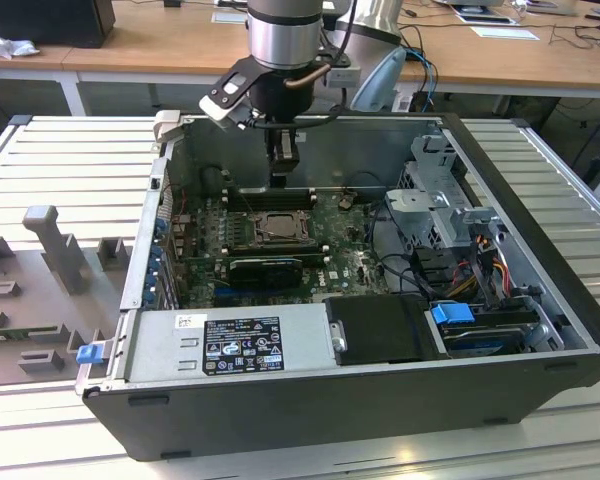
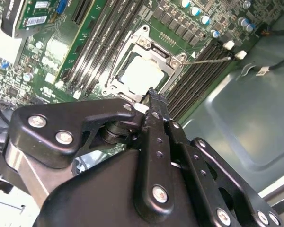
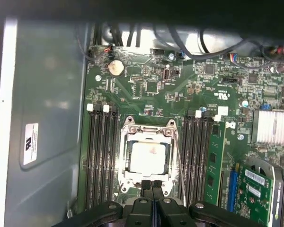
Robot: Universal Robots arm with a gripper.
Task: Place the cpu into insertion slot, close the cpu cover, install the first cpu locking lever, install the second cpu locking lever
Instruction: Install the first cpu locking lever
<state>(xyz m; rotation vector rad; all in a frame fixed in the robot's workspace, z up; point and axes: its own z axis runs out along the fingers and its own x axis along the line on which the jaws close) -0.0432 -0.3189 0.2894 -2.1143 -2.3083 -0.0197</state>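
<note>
First wrist view: gripper point(image 3: 151, 185) clenched on nothing, tips at the edge of the cpu cover point(image 3: 149, 135), cpu point(image 3: 149, 156) just beyond.

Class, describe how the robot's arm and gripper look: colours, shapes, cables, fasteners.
The arm is a silver-grey metal cylinder with a black band below; black cables loop beside it. The black gripper has angular linked plates fastened by silver round-headed screws.
</note>
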